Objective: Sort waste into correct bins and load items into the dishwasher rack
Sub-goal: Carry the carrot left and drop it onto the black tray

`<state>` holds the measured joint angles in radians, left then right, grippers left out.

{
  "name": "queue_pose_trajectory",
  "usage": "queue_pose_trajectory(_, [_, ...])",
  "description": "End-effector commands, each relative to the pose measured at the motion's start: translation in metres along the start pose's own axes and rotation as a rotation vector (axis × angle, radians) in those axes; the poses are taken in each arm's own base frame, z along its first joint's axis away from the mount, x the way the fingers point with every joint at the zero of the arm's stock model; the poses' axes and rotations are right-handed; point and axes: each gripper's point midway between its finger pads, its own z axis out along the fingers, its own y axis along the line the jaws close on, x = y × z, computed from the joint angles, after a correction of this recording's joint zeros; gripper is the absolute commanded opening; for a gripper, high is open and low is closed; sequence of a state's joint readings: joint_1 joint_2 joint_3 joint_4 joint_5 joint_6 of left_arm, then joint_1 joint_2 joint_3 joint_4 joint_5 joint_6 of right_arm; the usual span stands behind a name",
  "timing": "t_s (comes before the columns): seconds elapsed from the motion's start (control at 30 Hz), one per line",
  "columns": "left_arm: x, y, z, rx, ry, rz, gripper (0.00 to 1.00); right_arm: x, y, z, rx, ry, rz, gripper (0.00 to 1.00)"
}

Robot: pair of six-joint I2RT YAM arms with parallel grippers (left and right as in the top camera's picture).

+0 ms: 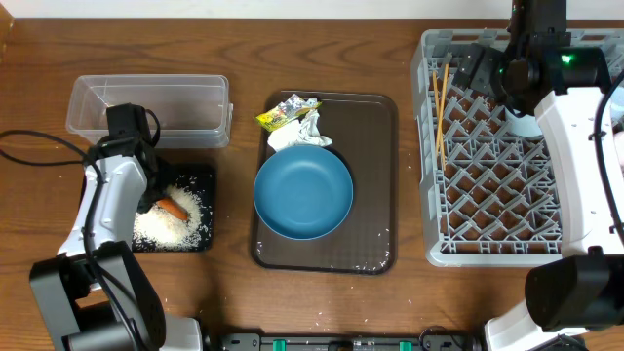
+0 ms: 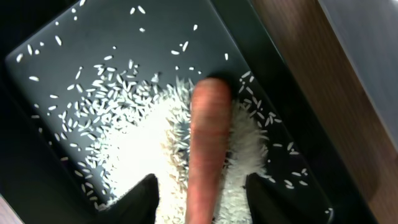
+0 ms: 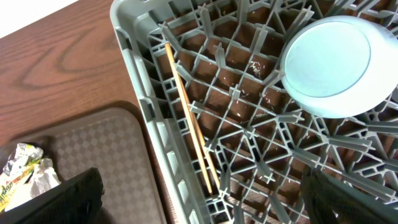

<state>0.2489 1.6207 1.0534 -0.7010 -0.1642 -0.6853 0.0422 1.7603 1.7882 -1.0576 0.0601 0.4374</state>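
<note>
A brown wooden table point(image 1: 341, 58) with dark, wavy grain fills nearly everything I can see under soft, even light, and past its far edge runs a pale, plain strip point(image 1: 244, 6) that could be wall or floor, I cannot tell which.

So on the tabletop point(image 1: 234, 283) it goes roughly in three groups, left to right. Far left you've got the tub point(image 1: 146, 102) at the back and the shallow tray point(image 1: 201, 177) right in front of it. In that tray there's a heap of rice point(image 1: 175, 226) with the carrot point(image 1: 174, 208) lying on top. The serving tray point(image 1: 375, 146) sits in the middle with the plate point(image 1: 303, 193) on it. The wrapper point(image 1: 283, 115) is in its back-left corner, and the tissue point(image 1: 312, 132) is just beside that, up against the plate's back rim. The rack point(image 1: 487, 210) is on the far right. The chopsticks point(image 3: 189, 124) lie inside it along the left wall, and the bowl point(image 3: 328, 62) is in there too, to their right.
</note>
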Motion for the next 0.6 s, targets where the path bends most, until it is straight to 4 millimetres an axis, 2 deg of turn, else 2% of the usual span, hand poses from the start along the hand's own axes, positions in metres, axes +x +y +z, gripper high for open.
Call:
queue_pose_trajectory(0.0, [0.003,0.005,0.002,-0.013,0.010,-0.015,0.51,-0.001,-0.004,0.001,0.008,0.001,0.018,0.99])
queue_pose_trajectory(0.13, [0.004,0.007,-0.001,-0.018,0.016,-0.013,0.51,-0.001,-0.004,0.001,0.008,0.001,0.018,0.99])
queue_pose_trajectory(0.27, [0.001,0.008,-0.014,0.003,-0.006,-0.019,0.51,-0.001,-0.004,0.001,0.008,0.001,0.018,0.99])
queue_pose_trajectory(0.4, [-0.002,0.005,-0.045,0.089,-0.039,0.009,0.51,-0.001,-0.004,0.001,0.008,0.001,0.018,0.99])
queue_pose_trajectory(0.5, [0.008,-0.015,-0.078,0.281,-0.024,0.088,0.51,-0.001,-0.004,0.001,0.008,0.001,0.018,0.99])
queue_pose_trajectory(0.57, [0.022,-0.033,-0.103,0.433,0.005,0.166,0.52,-0.001,-0.004,0.001,0.008,0.001,0.018,0.99])
